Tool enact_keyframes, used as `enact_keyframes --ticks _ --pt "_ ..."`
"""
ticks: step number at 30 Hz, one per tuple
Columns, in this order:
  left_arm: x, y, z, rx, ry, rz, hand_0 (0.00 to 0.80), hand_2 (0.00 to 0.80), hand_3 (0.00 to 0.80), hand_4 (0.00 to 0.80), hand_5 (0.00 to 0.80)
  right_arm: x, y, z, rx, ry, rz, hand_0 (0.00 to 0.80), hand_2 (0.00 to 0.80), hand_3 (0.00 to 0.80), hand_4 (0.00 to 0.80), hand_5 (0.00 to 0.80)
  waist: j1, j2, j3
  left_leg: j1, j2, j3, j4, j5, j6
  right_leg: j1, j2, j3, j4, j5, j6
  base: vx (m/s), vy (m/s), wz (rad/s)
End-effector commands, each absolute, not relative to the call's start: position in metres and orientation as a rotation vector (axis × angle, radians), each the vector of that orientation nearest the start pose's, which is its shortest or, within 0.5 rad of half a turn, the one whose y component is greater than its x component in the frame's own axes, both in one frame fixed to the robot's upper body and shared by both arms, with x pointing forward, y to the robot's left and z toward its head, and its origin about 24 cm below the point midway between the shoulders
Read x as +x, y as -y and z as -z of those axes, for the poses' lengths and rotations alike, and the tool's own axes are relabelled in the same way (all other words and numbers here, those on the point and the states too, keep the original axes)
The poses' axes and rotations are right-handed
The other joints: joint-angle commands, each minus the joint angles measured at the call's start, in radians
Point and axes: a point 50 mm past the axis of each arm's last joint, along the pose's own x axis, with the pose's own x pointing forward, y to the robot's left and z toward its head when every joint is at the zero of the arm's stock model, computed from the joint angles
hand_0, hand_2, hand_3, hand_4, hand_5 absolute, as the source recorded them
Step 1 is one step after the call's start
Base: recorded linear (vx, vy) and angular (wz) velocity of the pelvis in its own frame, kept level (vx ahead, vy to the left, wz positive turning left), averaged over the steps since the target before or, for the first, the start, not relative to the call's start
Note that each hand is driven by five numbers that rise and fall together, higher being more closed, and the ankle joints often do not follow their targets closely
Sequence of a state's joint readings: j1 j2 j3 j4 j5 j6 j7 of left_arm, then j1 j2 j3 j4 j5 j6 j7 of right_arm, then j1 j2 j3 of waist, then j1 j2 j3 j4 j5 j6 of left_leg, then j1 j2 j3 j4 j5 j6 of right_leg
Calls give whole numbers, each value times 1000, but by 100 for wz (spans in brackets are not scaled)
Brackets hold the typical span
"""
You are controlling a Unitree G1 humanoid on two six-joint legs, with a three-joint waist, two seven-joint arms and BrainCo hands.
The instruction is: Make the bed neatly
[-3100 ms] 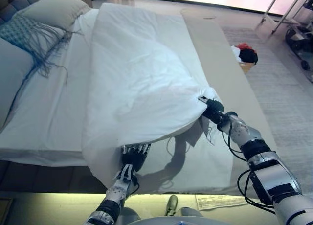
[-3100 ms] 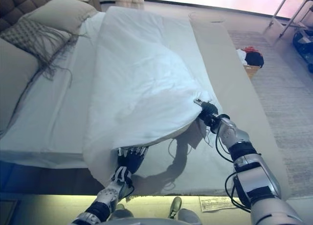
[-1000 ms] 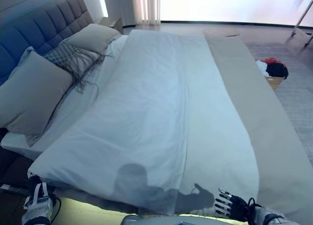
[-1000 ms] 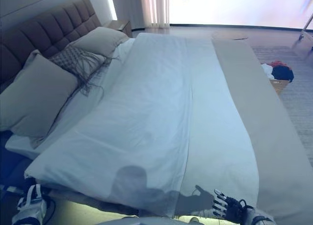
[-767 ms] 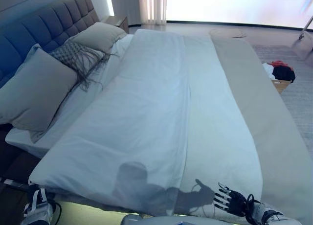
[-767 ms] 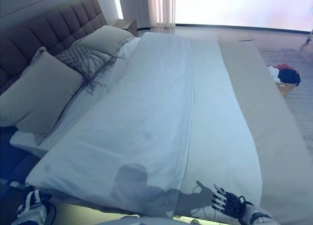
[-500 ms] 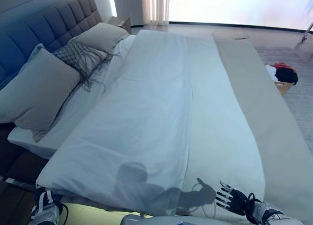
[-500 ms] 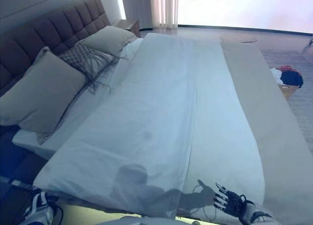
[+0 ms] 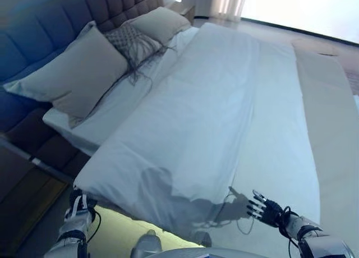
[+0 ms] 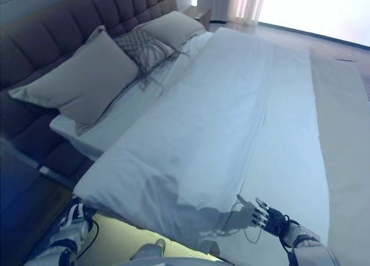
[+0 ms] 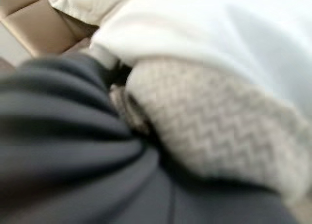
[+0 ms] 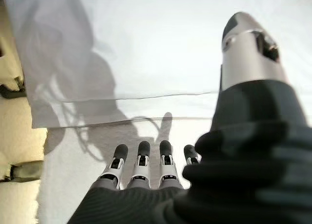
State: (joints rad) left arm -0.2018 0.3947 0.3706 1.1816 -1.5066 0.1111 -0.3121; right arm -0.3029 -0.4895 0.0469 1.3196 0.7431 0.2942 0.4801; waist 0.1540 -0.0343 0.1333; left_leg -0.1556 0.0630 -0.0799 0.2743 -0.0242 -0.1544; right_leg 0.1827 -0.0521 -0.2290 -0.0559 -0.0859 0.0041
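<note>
White duvet (image 9: 224, 123) spread flat over the bed, from near edge to pillows (image 9: 78, 73) far left. Right hand (image 9: 268, 210) above near right part, fingers straight, holding nothing. Left hand (image 9: 77, 204) low at near left corner; fingers impossible to tell.

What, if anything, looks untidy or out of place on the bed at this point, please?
The white duvet lies flat but askew: its near edge runs at a slant, and a strip of sheet shows bare on the pillow side. A fringed grey throw is draped loosely between the pillows. The right robot hand is open above the duvet.
</note>
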Motion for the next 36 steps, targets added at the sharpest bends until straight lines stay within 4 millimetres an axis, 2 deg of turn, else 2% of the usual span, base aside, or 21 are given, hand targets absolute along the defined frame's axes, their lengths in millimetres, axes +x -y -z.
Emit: enact_keyframes --ticks 1,2,3,5,6,8,10,12,15,20,26,30,31,32,36 --pt "124 -403 60 -1172 76 -1021 800 800 800 800 800 163 320 97 579 -1001 225 0 0 0 0 0 31 23 26 -43 -4 288 -270 181 33 62 34 -75 94 -91 38 -304 14 -1" --pt "124 -402 61 -1172 70 -1020 800 800 800 800 800 157 323 99 590 -1002 244 0 0 0 0 0 20 19 25 -47 15 328 -232 171 31 59 29 -94 97 -94 33 -285 16 33" --pt "123 -401 63 -1178 69 -1041 800 800 800 800 800 148 327 100 605 -1004 274 0 0 0 0 0 5 2 23 -37 33 330 -165 125 26 49 10 -102 107 -105 26 -236 35 69" --pt "115 -399 68 -1188 82 -1091 800 800 800 800 800 144 331 99 614 -1012 296 0 0 0 0 0 0 -15 35 -42 61 280 -21 86 44 16 -19 -120 132 -88 19 -288 121 66" --pt "106 -396 74 -1197 85 -1129 800 800 800 800 800 142 335 98 621 -1017 312 0 0 0 0 0 -7 -23 39 -19 68 231 28 56 50 -4 -38 -112 153 -80 21 -242 246 12" --pt "89 -392 83 -1208 83 -1202 800 800 800 800 800 135 339 99 614 -1035 340 0 0 0 0 0 -22 -19 34 61 77 163 16 39 56 -42 -57 -91 194 -80 25 -114 295 -47" --pt "78 -388 89 -1198 52 -1246 800 800 800 800 800 130 341 100 608 -1044 375 0 0 0 0 0 -39 0 15 161 87 147 -87 28 48 -72 -61 -83 227 -89 29 -71 288 -75" --pt "75 -387 91 -1180 12 -1247 800 800 800 800 800 125 343 101 623 -1041 416 0 0 0 0 0 -44 14 4 202 86 158 -170 17 39 -85 -70 -93 238 -83 37 -100 255 -15" --pt "66 -392 89 -1153 -26 -1245 800 800 800 800 800 116 348 101 619 -1055 439 0 0 0 0 0 -38 21 2 228 71 146 -210 -11 32 -84 -95 -96 219 -56 63 -113 185 54" --pt "56 -402 83 -1134 -53 -1235 800 800 800 800 800 124 349 97 606 -1034 400 0 0 0 0 0 -28 32 0 247 46 135 -249 -24 40 -74 -112 -107 179 -24 83 -79 151 41" --pt "78 -393 86 -1144 -133 -1134 800 800 800 800 800 131 345 97 587 -1034 359 0 0 0 0 0 -25 29 4 242 22 139 -225 -51 57 -73 -128 -106 168 -16 94 -70 83 7" --pt "81 -386 91 -1154 -182 -1122 800 800 800 800 800 135 343 97 590 -1031 345 0 0 0 0 0 -24 26 8 243 16 143 -211 -66 65 -67 -130 -98 161 -12 98 -40 21 7" --pt "80 -384 93 -1162 -199 -1117 439 439 439 439 439 135 342 97 593 -1032 344 0 0 0 0 0 -24 25 8 245 15 145 -210 -68 66 -65 -130 -96 159 -11 99 -19 5 7" --pt "80 -381 95 -1168 -224 -1110 0 0 0 0 0 135 341 97 596 -1033 346 0 0 0 0 0 -25 24 8 247 14 145 -211 -69 68 -63 -129 -93 155 -9 100 0 0 0" --pt "73 -363 109 -1159 -397 -1090 0 0 0 0 0 132 337 102 613 -1047 347 0 0 0 0 0 -29 20 0 265 15 153 -238 -65 72 -50 -124 -86 130 1 105 13 -11 2"
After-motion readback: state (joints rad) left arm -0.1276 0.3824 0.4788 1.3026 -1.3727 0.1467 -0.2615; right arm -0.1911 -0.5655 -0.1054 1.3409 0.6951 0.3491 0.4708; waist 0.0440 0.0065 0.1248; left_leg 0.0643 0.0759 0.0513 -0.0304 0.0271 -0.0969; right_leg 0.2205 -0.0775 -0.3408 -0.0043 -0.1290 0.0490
